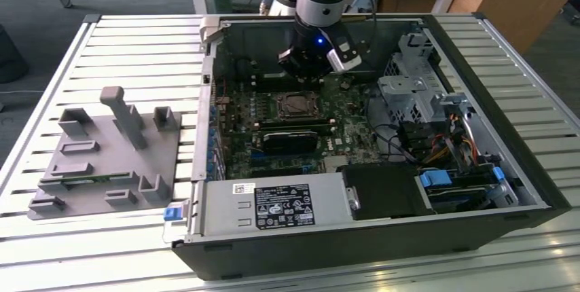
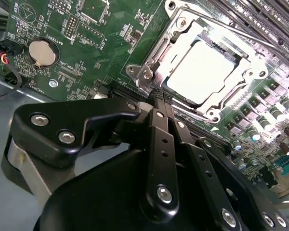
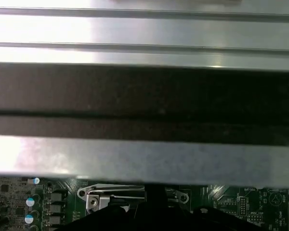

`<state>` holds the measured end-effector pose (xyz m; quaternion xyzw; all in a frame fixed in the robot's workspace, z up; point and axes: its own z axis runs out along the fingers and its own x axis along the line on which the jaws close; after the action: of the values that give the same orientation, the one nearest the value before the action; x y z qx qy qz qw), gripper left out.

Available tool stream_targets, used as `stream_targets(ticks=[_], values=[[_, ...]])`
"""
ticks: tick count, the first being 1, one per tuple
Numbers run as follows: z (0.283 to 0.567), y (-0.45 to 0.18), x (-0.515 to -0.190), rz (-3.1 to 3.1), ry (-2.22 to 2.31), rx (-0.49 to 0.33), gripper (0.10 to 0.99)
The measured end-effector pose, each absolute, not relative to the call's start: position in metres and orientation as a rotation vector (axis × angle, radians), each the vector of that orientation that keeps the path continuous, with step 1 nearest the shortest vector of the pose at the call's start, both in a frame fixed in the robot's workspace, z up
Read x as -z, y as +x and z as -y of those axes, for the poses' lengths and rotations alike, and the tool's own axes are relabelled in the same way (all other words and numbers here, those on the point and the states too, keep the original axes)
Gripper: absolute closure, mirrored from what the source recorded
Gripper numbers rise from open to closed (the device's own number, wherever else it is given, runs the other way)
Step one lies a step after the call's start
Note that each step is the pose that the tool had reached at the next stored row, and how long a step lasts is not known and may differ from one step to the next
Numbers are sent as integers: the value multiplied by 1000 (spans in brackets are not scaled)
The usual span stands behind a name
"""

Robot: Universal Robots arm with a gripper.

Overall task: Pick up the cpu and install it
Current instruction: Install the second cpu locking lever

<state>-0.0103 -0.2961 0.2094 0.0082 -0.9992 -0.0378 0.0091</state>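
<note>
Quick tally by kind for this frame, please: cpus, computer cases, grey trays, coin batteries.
Silvery square cpu, lying in the motherboard socket: 1
Black open computer case: 1
Grey plastic tray with raised blocks: 1
Round silver coin battery: 1
Total: 4

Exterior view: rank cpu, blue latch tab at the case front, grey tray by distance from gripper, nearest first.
From the gripper:
1. cpu, in the motherboard socket just below it.
2. blue latch tab, front corner of the case.
3. grey tray, outside the case, on the exterior view's left.
</note>
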Motion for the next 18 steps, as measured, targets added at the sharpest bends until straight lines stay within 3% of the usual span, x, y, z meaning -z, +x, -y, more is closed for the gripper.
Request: stream_targets(ticks=[11,18], values=[[296,-10,-250,3121,26,118,980],[313,-10,-252,3121,26,118,980]])
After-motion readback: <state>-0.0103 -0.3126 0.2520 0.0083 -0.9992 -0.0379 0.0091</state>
